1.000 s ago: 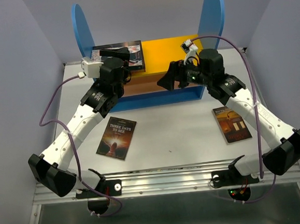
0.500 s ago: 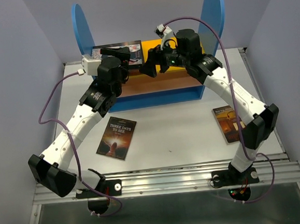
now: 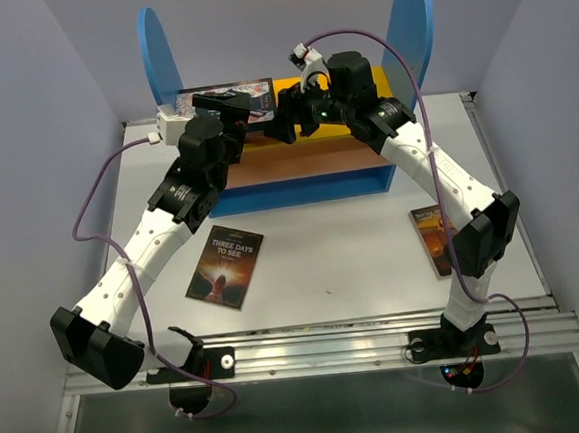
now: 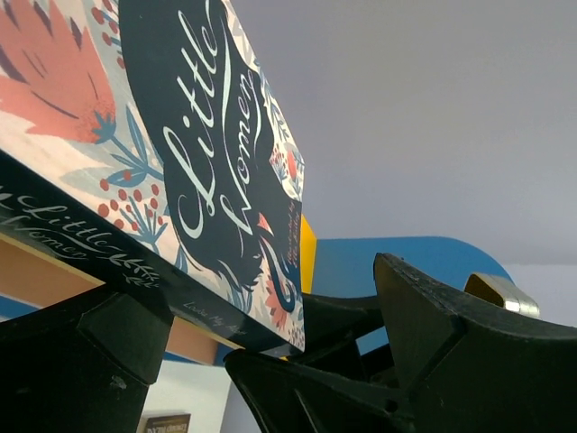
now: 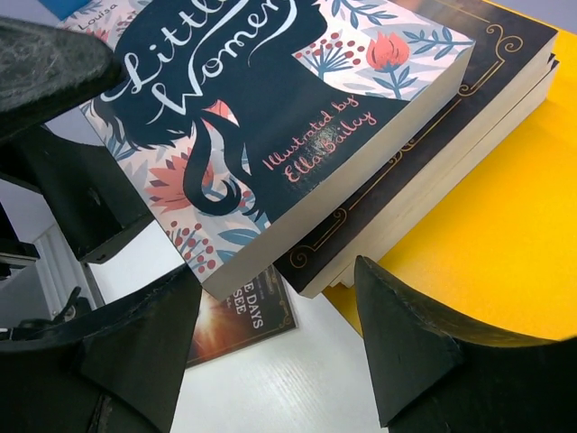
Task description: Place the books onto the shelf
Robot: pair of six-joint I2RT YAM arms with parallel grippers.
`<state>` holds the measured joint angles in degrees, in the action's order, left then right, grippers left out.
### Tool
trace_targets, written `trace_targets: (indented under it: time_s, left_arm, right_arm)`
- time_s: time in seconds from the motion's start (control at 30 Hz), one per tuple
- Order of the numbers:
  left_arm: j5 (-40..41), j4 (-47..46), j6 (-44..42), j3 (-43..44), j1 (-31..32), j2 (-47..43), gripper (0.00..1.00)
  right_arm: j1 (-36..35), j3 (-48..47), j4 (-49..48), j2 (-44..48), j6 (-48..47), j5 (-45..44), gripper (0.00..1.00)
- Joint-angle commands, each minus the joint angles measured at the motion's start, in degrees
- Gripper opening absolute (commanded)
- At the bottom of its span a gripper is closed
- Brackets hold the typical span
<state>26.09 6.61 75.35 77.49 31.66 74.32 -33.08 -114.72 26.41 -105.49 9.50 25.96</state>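
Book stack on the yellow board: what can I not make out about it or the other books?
1. How many books the stack holds: in the top view the left hand and right hand cover it; the right wrist view cuts it off.
2. Title of the orange book: top view, too small, half behind the right arm.

The floral book [image 5: 270, 117] on the yellow top board [image 5: 505, 225] reads "Little Women" and "Illustrated by Ella Bailey", with the title repeated on its spine. A cut-off word at its far edge looks like "Louisa". The dark book [image 3: 224, 267] on the table [image 3: 343, 252], near left, reads "THREE DAYS TO SEE".
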Motion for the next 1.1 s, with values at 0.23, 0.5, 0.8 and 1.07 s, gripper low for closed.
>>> trace_targets:
  time_s: [0.23, 0.5, 0.8, 1.07]
  left_arm:
    - [-10.4, 0.2, -9.0, -7.0, -2.2, -7.3, 0.99]
    - [-9.6, 1.1, -11.1, -9.6, -2.4, -13.0, 0.99]
    - [-5.8, 2.7, -13.3, -10.3, -3.0, -17.3, 0.44]
    - [-6.5, 4.2, -14.0, -9.0, -5.0, -16.3, 0.07]
  right_arm:
    - [-0.8, -2.2, -3.6, -0.8, 1.6, -0.4, 0.73]
    - [-1.4, -1.5, -4.4, -0.5, 1.7, -1.0, 0.73]
    - [-1.4, -0.6, -5.3, 0.5, 1.5, -2.3, 0.73]
    - [-1.9, -0.2, -5.8, 0.8, 1.3, -2.3, 0.7]
